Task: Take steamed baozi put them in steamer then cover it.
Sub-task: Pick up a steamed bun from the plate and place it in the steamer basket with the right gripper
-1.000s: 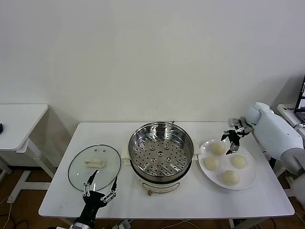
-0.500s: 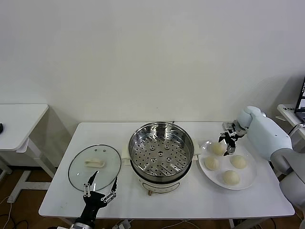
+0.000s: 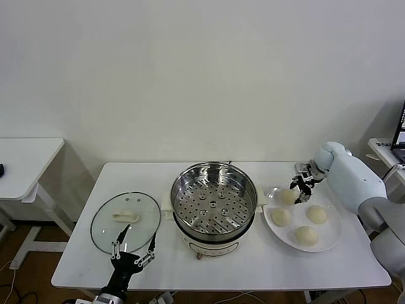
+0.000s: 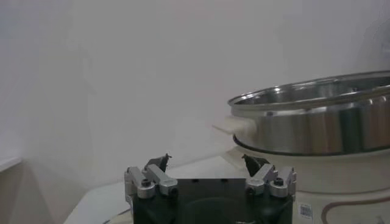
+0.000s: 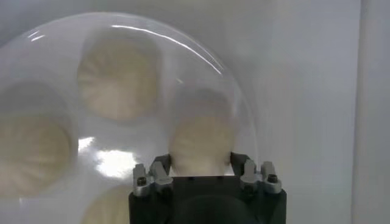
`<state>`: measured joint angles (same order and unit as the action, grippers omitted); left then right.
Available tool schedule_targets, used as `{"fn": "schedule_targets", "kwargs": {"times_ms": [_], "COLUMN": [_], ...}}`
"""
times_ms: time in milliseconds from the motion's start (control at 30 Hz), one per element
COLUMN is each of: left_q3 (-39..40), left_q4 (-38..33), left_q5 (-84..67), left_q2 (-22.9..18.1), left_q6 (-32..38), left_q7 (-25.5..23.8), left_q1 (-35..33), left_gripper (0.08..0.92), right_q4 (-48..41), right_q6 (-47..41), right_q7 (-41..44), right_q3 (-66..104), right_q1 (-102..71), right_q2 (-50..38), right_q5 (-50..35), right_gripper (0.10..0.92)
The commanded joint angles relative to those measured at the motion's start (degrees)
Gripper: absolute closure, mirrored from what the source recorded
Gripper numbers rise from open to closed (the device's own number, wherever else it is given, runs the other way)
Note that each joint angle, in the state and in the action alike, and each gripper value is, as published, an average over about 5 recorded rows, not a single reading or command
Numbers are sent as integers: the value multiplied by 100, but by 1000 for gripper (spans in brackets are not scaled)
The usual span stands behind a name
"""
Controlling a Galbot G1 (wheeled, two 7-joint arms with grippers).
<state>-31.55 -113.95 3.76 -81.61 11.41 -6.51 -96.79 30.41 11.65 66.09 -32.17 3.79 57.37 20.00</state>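
- Right gripper [image 3: 302,190] down over the plate [image 3: 329,235] near the table's [image 3: 253,269] right edge; fingers sit on both sides of the far-left baozi [image 5: 201,145], closing on it.
- Bun rests on the plate; three more baozi [image 3: 307,235] lie around it.
- Steamer [image 3: 214,201] stands mid-table, just left of the plate, uncovered, perforated tray bare.
- Glass lid [image 3: 125,221] lies flat toward the left edge.
- Left gripper [image 3: 133,253] hangs at the front-left edge beside the lid, fingers spread apart, holding nothing.

Shiny perforated steel steamer [image 3: 214,201], clear glass lid [image 3: 125,221], matt smooth dough baozi [image 3: 288,196], glossy plate [image 3: 329,238].
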Motion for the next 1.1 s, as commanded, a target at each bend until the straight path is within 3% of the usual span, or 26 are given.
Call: {"fn": "schedule_targets", "kwargs": {"times_ms": [33, 167, 400, 633, 867, 1100], "left_q3": [11, 37, 57, 81, 65, 4], "left_q4": [-20, -46, -90, -105, -148, -172], "left_q5": [-7, -28, -87, -91, -93, -99], "left_q2": [8, 53, 114, 111, 83, 71], "left_q6": [-2, 6, 13, 17, 52, 99], "left_q7": [4, 1, 1, 1, 3, 3], "left_q1": [11, 36, 56, 55, 29, -7], "left_gripper": [177, 177, 177, 177, 177, 177], "right_q4": [1215, 2245, 4092, 5114, 5119, 4382], "right_q6": [350, 925, 1857, 2256, 2394, 2422], "right_q7": [286, 451, 431, 403, 344, 210], "right_q3": [-655, -1447, -2499, -2905, -3076, -2905], "right_q1": [750, 1527, 2868, 3349, 2815, 1974], "right_q2": [-620, -1004, -1041, -460, 189, 685], "right_q5": [-572, -1296, -1837, -1722, -1151, -325], "right_gripper": [364, 366, 372, 389, 403, 398]}}
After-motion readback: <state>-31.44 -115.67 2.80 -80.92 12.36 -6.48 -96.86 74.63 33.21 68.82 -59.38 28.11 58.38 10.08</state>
